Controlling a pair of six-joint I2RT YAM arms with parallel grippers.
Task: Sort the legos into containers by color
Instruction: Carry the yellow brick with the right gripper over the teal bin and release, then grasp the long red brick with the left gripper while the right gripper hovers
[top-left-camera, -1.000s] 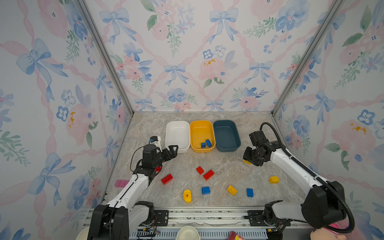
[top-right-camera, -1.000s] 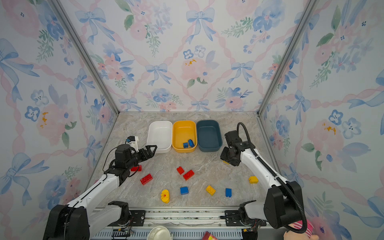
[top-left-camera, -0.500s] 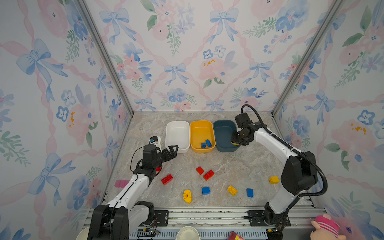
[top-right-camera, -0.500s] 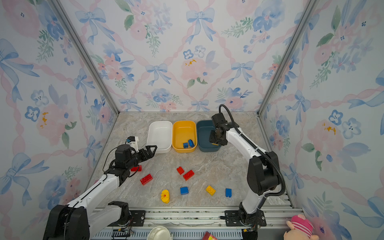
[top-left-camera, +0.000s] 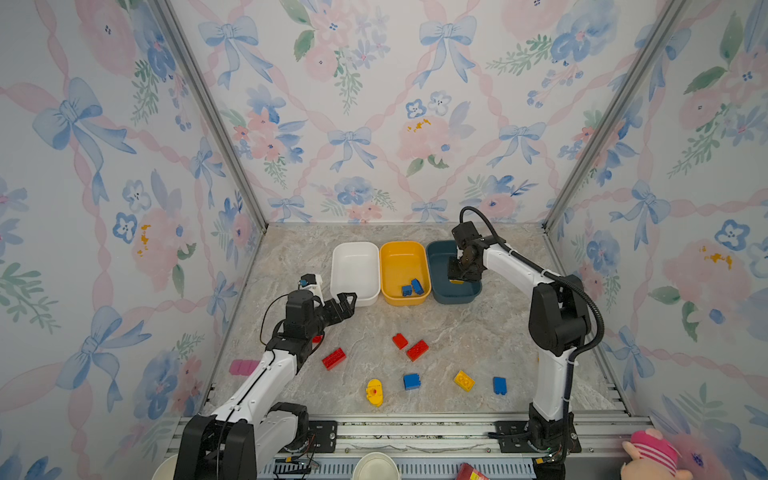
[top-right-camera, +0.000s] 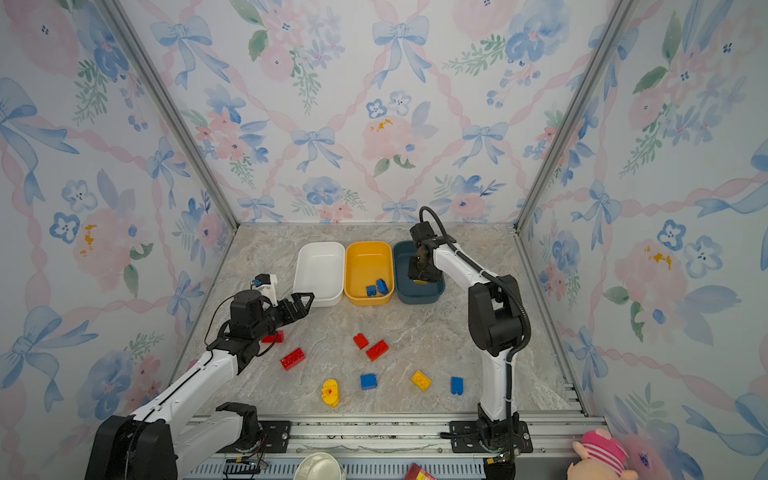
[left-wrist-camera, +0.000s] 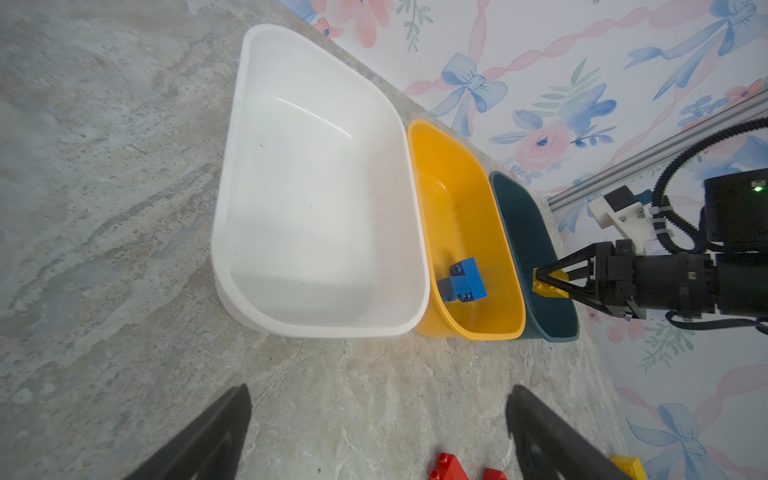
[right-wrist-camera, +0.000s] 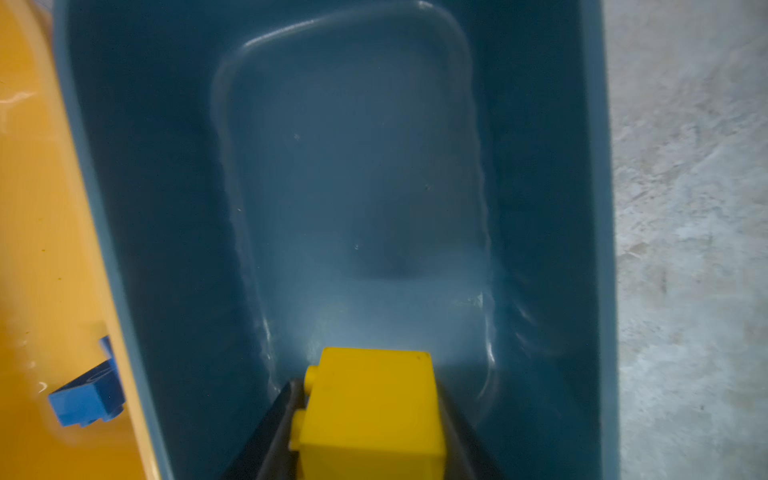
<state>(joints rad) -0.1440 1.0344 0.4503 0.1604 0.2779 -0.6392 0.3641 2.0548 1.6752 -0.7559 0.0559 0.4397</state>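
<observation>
One yellow brick (right-wrist-camera: 370, 415) is clamped in the right pincer (left-wrist-camera: 542, 277), low inside the far-right teal tub (right-wrist-camera: 137, 187), seemingly the drop step; next its jaws need only part, while the left pincer (top-left-camera: 345, 302) hangs wide open, empty.

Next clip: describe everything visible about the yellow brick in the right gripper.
The yellow brick is a chunky, glossy plastic block, roughly cubic, with round studs pointing sideways toward one finger. The right gripper is shut on it, a dark finger on each of two opposite faces. It hangs over the dark teal tub, toward its end nearer the robot, apparently clear of the tub's bare floor.
</observation>
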